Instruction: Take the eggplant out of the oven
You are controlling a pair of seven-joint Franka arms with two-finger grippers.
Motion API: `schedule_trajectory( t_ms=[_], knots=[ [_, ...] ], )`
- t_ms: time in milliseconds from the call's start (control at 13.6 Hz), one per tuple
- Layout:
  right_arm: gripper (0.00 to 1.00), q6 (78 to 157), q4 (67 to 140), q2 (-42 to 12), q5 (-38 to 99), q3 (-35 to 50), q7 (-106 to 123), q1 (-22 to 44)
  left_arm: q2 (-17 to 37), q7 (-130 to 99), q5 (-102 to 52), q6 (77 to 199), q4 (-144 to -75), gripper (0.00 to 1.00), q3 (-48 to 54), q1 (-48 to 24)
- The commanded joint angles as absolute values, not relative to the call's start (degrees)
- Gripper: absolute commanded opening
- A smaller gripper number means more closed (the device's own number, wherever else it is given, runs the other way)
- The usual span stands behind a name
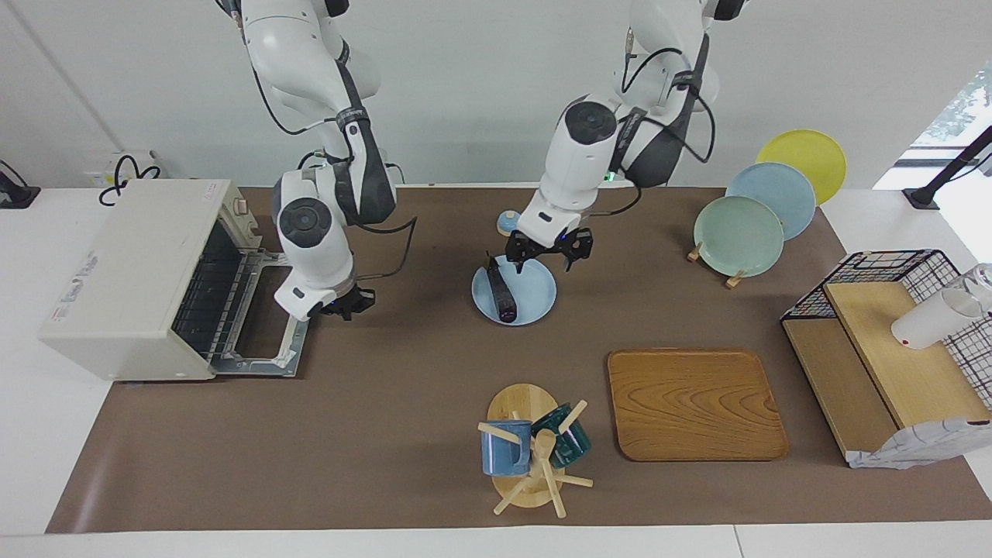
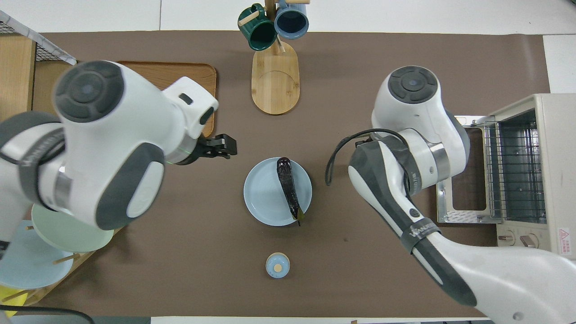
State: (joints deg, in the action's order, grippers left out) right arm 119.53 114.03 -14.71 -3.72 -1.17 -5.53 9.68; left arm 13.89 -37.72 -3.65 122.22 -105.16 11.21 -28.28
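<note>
The eggplant (image 1: 501, 291) lies across a light blue plate (image 1: 536, 301) in the middle of the table, its green stem tip toward the robots; it also shows in the overhead view (image 2: 288, 185) on the plate (image 2: 265, 200). My left gripper (image 1: 544, 260) is open and empty, raised over the plate's edge farthest from the robots, clear of the eggplant. It shows in the overhead view (image 2: 220, 146). The oven (image 1: 132, 271) stands at the right arm's end with its door (image 1: 263, 329) dropped open and its rack bare (image 2: 515, 171). My right gripper (image 1: 349, 304) hangs beside the open door.
A mug tree (image 1: 531, 453) with a blue and a green mug and a wooden tray (image 1: 697, 403) lie farther from the robots. A plate rack (image 1: 738, 235) and a wire basket (image 1: 891, 279) stand at the left arm's end. A small blue lid (image 1: 508, 222) lies near the plate.
</note>
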Motion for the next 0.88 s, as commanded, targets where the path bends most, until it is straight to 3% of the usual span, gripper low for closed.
schedule_trajectory(
  t_ms=[0, 368, 809],
  knots=[
    [0.0, 125.7, 121.2, -11.3, -3.3, -0.4, -4.1, 8.8, 19.3, -39.8, -4.4, 128.5, -106.0, 1.0, 9.9, -31.8],
    [0.0, 128.3, 123.5, -11.2, -9.6, -0.4, -1.2, 6.5, 22.1, -39.2, -3.8, 130.2, -106.0, 1.0, 9.9, -32.0],
    [0.0, 127.4, 123.0, -11.1, -18.3, -0.4, -1.1, 6.4, 22.2, -39.1, -3.8, 131.0, -106.9, 0.72, 9.9, -32.1]
  ],
)
